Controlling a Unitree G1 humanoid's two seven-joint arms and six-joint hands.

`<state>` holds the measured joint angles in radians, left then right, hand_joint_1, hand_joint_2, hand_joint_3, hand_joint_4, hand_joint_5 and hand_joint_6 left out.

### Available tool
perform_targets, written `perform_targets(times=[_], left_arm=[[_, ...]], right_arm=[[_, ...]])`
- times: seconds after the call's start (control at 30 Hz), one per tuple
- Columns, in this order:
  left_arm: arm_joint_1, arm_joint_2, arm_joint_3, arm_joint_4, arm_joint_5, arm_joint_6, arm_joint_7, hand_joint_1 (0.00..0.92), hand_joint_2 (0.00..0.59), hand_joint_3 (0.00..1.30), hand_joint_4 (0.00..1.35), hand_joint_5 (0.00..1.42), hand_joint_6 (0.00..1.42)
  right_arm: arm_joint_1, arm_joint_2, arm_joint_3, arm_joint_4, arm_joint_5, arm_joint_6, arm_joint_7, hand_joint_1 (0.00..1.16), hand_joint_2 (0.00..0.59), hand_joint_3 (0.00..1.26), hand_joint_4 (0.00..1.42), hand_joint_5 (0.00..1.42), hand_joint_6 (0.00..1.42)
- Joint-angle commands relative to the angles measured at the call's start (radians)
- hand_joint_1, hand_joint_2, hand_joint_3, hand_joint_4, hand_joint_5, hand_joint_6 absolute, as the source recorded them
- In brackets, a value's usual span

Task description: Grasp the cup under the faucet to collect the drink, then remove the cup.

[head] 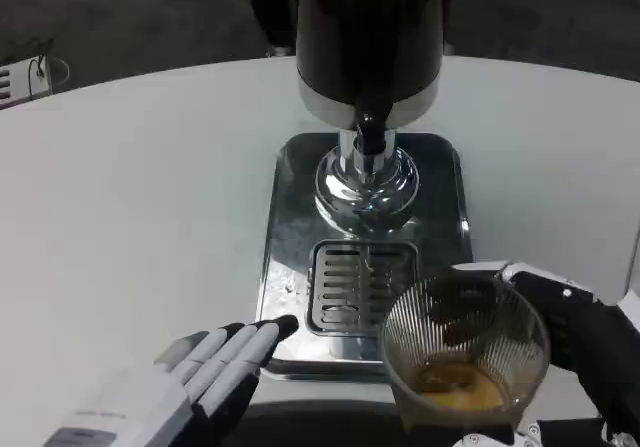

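Note:
A ribbed clear glass cup [465, 352] with amber drink in its bottom is gripped by my right hand [575, 342] at the lower right, in front of the drip grate [362, 285]. The black faucet spout [371, 134] juts from the dark dispenser tank [368, 37], well behind the cup. The dispenser stands on a shiny metal base tray [290, 227]. My left hand [185, 387] is held in the air at the lower left, fingers straight and together, tips above the tray's front left corner, holding nothing.
The round white table [130, 187] stretches wide to the left and right of the tray. A white device with cables [22, 79] sits at the far left edge. Dark floor lies beyond the table's far rim.

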<state>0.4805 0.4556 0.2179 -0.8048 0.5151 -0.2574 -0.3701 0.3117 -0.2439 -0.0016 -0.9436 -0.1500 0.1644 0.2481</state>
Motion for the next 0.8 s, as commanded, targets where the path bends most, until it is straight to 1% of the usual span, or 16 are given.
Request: perform_targets(times=[0.03,0.8], left_arm=[[0.016,0.003,0.009,-0.006,-0.008,0.006,-0.012,0.000,0.059,0.00,0.00,0.00,0.00],[0.030,0.003,0.018,0.005,-0.022,-0.002,-0.005,0.000,0.059,0.00,0.00,0.00,0.00]], right_arm=[[-0.003,0.010,0.004,-0.026,0.010,-0.017,-0.010,0.99,0.209,1.15,1.40,1.42,1.35],[0.006,0.014,0.019,-0.035,-0.004,-0.009,-0.015,0.99,0.221,1.15,1.38,1.42,1.35]])
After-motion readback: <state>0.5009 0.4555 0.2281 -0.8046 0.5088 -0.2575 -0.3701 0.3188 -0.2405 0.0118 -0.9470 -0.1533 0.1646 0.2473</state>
